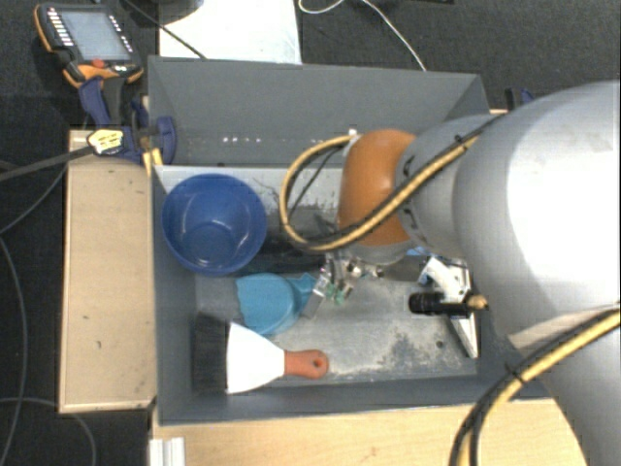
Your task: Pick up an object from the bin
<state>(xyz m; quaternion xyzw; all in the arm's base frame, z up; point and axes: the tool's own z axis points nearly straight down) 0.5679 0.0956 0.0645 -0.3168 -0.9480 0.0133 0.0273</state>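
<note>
Hand point(328, 287) just right of pale blue cup point(265, 302), grip cannot be told, dark blue bowl point(213, 223) above cup, brush point(254, 360) below.

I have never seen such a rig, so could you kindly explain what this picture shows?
The big grey shape on the right is a robot arm; the orange cover belongs to its wrist. One camera looks down on a grey metal bin from above, slightly sideways. The arm's gripper is low in the bin's middle, right beside a light blue cup. Also inside: a dark blue bowl at upper left, a brush with black bristles and reddish handle along the near wall, and a black-and-white item on the right that I cannot identify. Whether the gripper grips anything, I cannot tell.
</note>
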